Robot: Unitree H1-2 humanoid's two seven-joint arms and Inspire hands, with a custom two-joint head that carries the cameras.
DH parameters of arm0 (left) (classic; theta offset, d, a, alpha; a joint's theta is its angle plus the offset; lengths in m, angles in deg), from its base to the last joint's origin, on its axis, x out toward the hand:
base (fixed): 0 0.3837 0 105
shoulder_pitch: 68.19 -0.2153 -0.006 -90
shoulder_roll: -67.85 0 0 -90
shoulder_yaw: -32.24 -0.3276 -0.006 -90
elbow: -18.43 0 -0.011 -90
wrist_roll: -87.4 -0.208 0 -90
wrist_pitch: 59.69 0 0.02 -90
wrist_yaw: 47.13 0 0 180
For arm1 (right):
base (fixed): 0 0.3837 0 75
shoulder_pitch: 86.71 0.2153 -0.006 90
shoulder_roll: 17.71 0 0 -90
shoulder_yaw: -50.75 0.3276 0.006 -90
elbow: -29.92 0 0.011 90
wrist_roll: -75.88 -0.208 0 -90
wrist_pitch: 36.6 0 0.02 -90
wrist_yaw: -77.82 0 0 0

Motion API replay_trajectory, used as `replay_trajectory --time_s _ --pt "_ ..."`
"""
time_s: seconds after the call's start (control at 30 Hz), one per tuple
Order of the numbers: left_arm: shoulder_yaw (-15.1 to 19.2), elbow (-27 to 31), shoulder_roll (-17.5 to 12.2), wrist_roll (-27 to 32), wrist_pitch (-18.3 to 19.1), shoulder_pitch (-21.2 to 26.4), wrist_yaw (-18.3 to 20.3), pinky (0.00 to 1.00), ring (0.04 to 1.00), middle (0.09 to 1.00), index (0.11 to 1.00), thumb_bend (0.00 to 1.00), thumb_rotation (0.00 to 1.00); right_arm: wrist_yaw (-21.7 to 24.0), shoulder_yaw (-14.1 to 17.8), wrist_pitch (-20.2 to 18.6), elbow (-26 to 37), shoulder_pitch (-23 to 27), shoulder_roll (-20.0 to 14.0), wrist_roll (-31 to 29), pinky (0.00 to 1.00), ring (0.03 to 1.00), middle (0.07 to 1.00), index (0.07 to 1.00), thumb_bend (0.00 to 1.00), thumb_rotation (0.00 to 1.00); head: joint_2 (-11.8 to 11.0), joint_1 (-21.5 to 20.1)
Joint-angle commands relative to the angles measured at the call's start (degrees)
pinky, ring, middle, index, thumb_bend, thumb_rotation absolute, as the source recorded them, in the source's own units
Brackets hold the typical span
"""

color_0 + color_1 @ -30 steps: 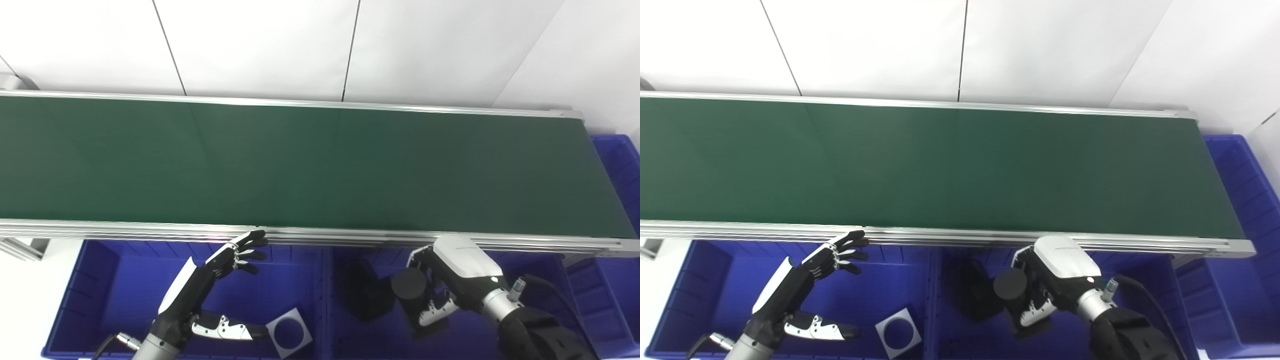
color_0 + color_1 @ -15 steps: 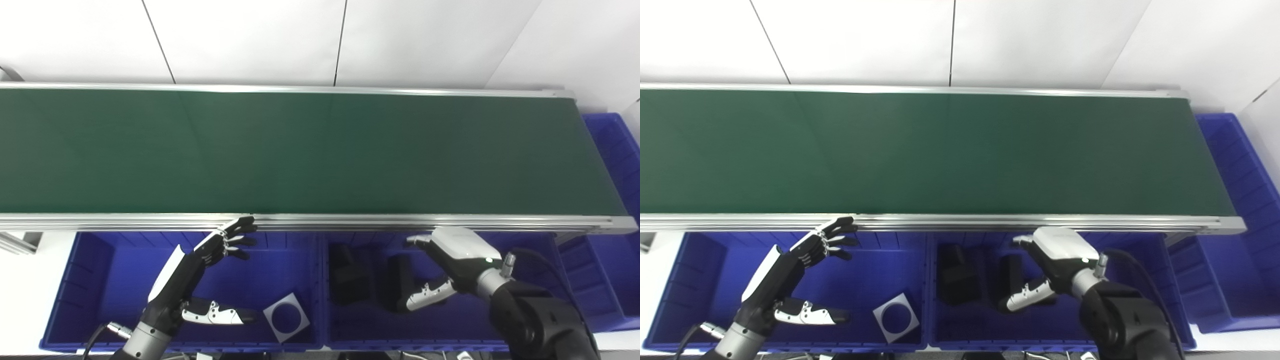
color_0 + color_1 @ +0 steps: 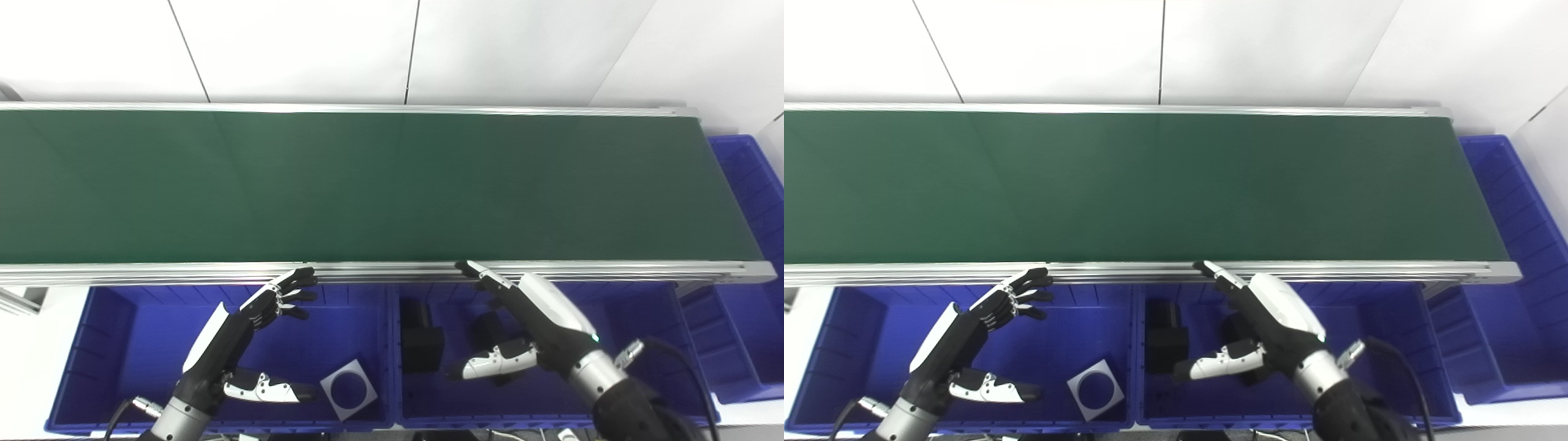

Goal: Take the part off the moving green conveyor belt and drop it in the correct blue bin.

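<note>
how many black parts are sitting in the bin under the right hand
2. One black block lies at the left end of the middle blue bin; a second black part lies beside it, partly covered by the right hand. More may be hidden beneath that hand.

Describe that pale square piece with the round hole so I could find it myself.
Start at the long green conveyor belt and look below its near rail to the left blue bin. The square plate lies on the bin's floor near its right wall, beside the left hand. It is light grey with a circular cutout, unlike the black parts next door.
</note>
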Motion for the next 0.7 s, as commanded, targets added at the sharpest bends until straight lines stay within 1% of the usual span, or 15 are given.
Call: replay_trajectory --time_s 0.0,0.07,0.13,0.2,0.33,0.4,0.5,0.57,0.67 --pt "0.36 1.65 0.54 2.43 -1.40 0.48 1.50 0.69 0.795 0.856 0.892 0.88 0.30 -5.25 0.30 5.25 -0.76 -1.45 1.50 -4.11 0.68 0.834 0.925 0.969 0.88 0.36 -0.33 0.27" --pt "0.70 1.00 1.43 4.95 -1.41 1.08 2.83 0.70 0.797 0.850 0.892 0.88 0.27 -8.27 0.24 7.78 -3.45 -2.54 2.66 -6.64 0.69 0.817 0.902 0.978 0.85 0.35 -0.31 0.31" --pt "1.12 0.35 2.20 6.26 -1.42 1.87 4.08 0.72 0.803 0.853 0.900 0.87 0.26 -10.42 -0.01 10.18 -5.88 -3.17 3.23 -9.02 0.73 0.833 0.901 0.991 0.84 0.34 -0.69 0.65" --pt "1.53 -0.13 2.74 5.84 -1.41 2.49 4.72 0.73 0.810 0.861 0.908 0.86 0.27 -11.90 -0.16 12.00 -7.66 -3.38 3.40 -11.20 0.75 0.847 0.909 0.999 0.84 0.33 -0.90 0.78" --pt "1.95 -1.00 3.83 2.69 -1.39 3.77 4.65 0.73 0.819 0.873 0.909 0.86 0.29 -13.97 -0.18 15.25 -10.34 -3.46 3.32 -15.52 0.76 0.861 0.918 1.000 0.85 0.32 -1.39 0.82" --pt "1.95 -1.59 4.20 1.86 -1.38 4.61 4.78 0.73 0.822 0.885 0.911 0.84 0.29 -14.73 -0.31 16.38 -11.49 -3.50 3.06 -16.66 0.77 0.864 0.919 1.000 0.85 0.32 -1.63 0.80" --pt "2.05 -2.45 4.84 1.12 -1.39 5.35 4.70 0.72 0.815 0.885 0.915 0.82 0.28 -15.19 -0.02 17.09 -12.88 -3.59 2.98 -19.36 0.79 0.879 0.923 1.000 0.87 0.28 -1.88 0.77" --pt "2.12 -3.11 5.25 1.53 -1.39 5.61 5.03 0.72 0.817 0.886 0.919 0.81 0.28 -15.45 0.35 17.17 -13.38 -3.82 3.03 -21.92 0.80 0.883 0.925 1.000 0.88 0.27 -2.29 0.90" --pt "2.30 -3.88 5.95 2.58 -1.38 5.81 5.42 0.73 0.816 0.883 0.921 0.81 0.26 -15.93 0.44 17.51 -13.74 -4.10 2.77 -23.74 0.80 0.883 0.927 1.000 0.90 0.27 -2.58 0.90"
